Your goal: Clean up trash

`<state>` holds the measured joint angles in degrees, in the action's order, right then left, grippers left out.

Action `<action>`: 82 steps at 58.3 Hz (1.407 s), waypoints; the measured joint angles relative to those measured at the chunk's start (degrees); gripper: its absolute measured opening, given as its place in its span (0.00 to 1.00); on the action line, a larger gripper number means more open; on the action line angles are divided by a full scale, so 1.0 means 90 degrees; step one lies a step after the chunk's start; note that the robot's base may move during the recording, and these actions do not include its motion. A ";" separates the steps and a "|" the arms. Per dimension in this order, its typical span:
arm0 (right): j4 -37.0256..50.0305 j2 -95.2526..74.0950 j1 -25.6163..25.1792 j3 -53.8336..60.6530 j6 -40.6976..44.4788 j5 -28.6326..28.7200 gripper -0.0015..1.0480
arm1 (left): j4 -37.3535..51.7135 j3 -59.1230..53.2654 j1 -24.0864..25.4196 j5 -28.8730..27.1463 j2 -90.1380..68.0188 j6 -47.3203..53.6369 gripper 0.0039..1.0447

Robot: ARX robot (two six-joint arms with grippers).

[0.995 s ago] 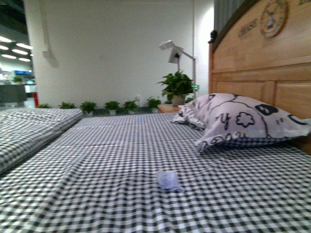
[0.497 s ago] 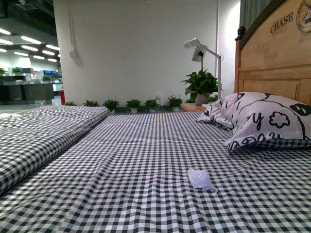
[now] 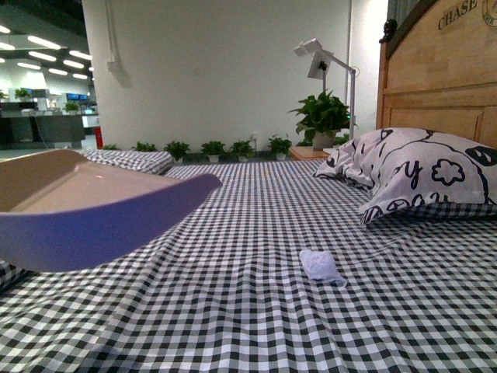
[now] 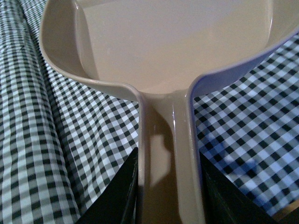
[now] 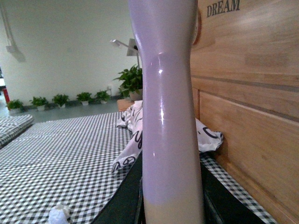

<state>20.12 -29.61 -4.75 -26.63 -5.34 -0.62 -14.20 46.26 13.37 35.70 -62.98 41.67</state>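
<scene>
Left gripper (image 4: 170,191): black jaws closed narrow on the handle of the dustpan (image 3: 101,210), one jaw pressed to each side of it
Right gripper (image 5: 172,198): black jaws clamped on a lilac handle (image 5: 168,93) that stands upright between them
Trash (image 3: 320,266): small crumpled white wad, soft and tissue-like, lying on the bed sheet (image 3: 233,311); it sits off to the right of the left gripper's pan, apart from its lip, and touches neither gripper
Dustpan material: smooth glossy plastic, lilac outside and beige inside, a broad shallow scoop with a curved rim that narrows into a channelled handle
Dustpan contents: only its bare beige hollow shows
Lilac handle: rounded glossy plastic, turning beige where it meets the jaws; its working end is out of sight
Bed sheet: black-and-white gingham cloth, lightly wrinkled, spread under both grippers
Pillow (image 3: 419,175): plump, white, frilled edge, black doodles and a letter "y"; it rests against the headboard (image 3: 443,85) beyond the wad
Headboard: pale varnished wood with panels and an arched top, close beside the right gripper
Writing: "CHASE" (image 3: 457,14) and, in the right wrist view, "DREAM" (image 5: 223,7), both on the headboard
Pots: a leafy potted plant (image 3: 320,116) by a white lamp (image 3: 322,58); a row of small potted plants (image 3: 213,148) along the far white wall
</scene>
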 joint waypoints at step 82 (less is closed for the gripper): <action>0.0000 0.0000 0.0000 0.0000 0.0000 0.0000 0.19 | 0.0136 0.2268 -0.1632 0.0357 -0.4167 0.1195 0.27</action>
<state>20.12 -29.61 -4.75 -26.63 -5.34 -0.62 -12.97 66.67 -1.32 38.92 -100.49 52.42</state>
